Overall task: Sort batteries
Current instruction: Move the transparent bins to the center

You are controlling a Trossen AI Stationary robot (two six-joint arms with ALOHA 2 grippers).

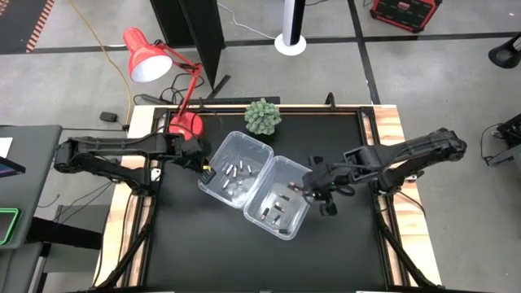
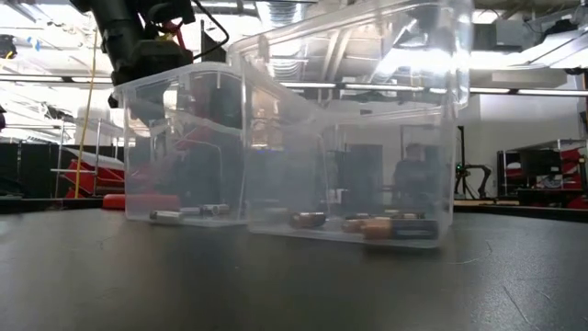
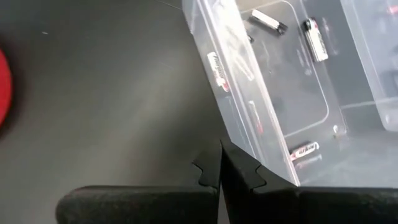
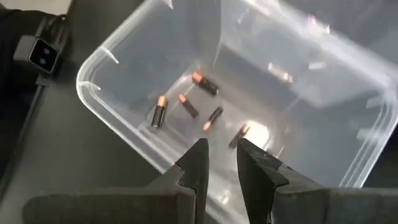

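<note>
1. The high view looks straight down on the whole table (image 1: 244,252).
2. The low view sits at table-top level, close to the two clear bins (image 2: 349,138).
3. Both wrist views look down closely into these same bins.

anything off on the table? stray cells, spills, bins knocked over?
Nothing stands out. Both clear bins stand upright, side by side, set at an angle to the table edges. Whitish batteries lie in the left bin, copper-ended batteries in the right bin. No loose cells show on the tabletop.
</note>
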